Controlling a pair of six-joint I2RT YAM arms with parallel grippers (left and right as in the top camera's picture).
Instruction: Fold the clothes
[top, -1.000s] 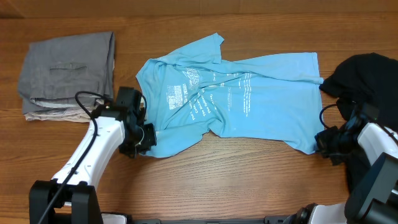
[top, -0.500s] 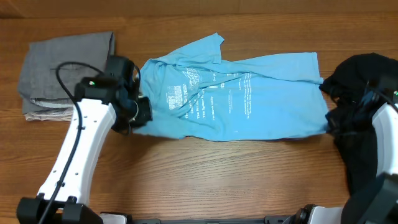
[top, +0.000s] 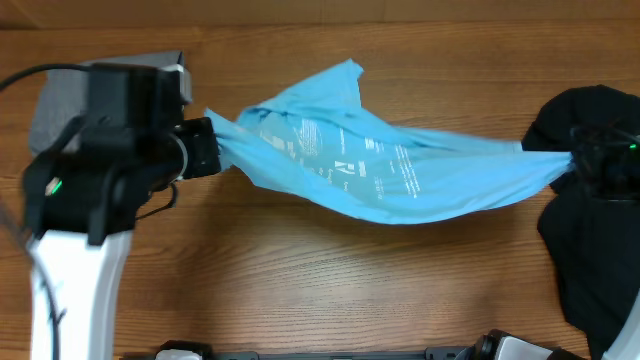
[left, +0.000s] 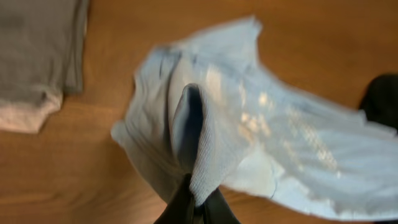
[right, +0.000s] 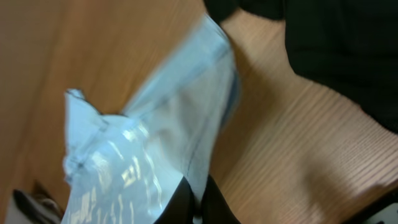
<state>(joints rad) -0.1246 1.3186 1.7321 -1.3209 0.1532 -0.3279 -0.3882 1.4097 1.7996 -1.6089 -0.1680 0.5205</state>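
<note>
Now I am holding the T-shirt (top: 400, 175) stretched across the table (top: 320, 290), left gripper (left: 198, 204) clamping its nine o'clock end, right gripper (right: 196, 205) clamping its three o'clock end beside the black garment (top: 600, 250).

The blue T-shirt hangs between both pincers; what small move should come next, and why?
Probably lift it higher above the table. The T-shirt is stretched between the left pincer and the right pincer, each shut on an end, its middle sagging and creased; it needs spreading before folding.
</note>
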